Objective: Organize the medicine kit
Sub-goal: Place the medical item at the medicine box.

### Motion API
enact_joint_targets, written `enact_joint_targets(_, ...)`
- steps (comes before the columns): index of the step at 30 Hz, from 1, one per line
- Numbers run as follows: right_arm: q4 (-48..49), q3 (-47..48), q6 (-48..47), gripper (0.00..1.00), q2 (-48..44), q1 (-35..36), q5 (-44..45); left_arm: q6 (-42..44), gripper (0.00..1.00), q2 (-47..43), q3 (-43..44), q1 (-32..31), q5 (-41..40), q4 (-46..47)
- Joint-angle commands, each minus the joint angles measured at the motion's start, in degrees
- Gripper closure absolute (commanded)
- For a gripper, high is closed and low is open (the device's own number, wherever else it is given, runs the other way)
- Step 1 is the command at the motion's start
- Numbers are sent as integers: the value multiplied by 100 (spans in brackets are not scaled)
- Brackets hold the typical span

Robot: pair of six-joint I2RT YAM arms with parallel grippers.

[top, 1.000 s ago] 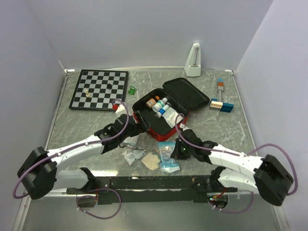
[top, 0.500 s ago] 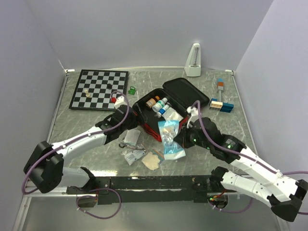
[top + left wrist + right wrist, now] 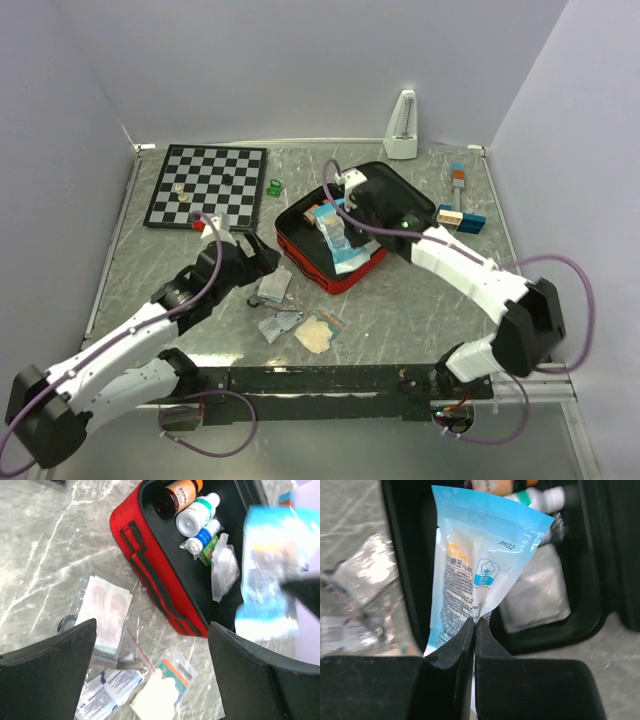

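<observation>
A medicine kit (image 3: pixel 150 567) with a red woven cloth shell and matt black lining sits on a smooth, faintly glossy, grey marble-look tabletop (image 3: pixel 50 545) beside crinkled clear plastic sachets (image 3: pixel 105 612), while the matt black plastic right gripper (image 3: pixel 474 630) pinches a glossy blue-and-white plastic pouch (image 3: pixel 470 575).

Only thing I can actually read is "BK02", printed on the blue-and-white pouch (image 3: pixel 480 575) over the medicine kit (image 3: pixel 598 580). Its other print's too blurry.

Red medicine kit (image 3: pixel 318 270) with black lining — chessboard (image 3: pixel 207 185) checked black and white — table (image 3: pixel 430 295) veined grey marble; the pouch (image 3: pixel 470 575) light blue and white.
</observation>
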Motion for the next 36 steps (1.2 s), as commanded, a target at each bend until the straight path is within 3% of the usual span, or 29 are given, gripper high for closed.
enact_joint_targets(1, 336, 854, -1151, 100, 612, -413, -792, -8, 4, -590, -184, 40, -126, -170)
enact_joint_targets(12, 802, 1154, -2303, 100, 1940, -404, -1575, 247, 4, -810, -184, 49, -153, -390)
enact_joint_targets(26, 214, 1874, -2163, 100, 3039, -237, -2374, 300, 4, -679, -351, 49, 15, -153)
enact_joint_targets(33, -15, 2104, -1856, 70, 3251, -237, -2498, 309, 4, -696, -378, 57, 23, -162)
enact_joint_targets(34, -32, 2112, -1768, 58, 3233, -237, -2437, 300, 4, -696, -386, 57, 32, -153)
enact_joint_targets(36, -103, 2165, -1697, 49, 3189, -237, -2340, 283, 4, -687, -387, 57, 41, -170)
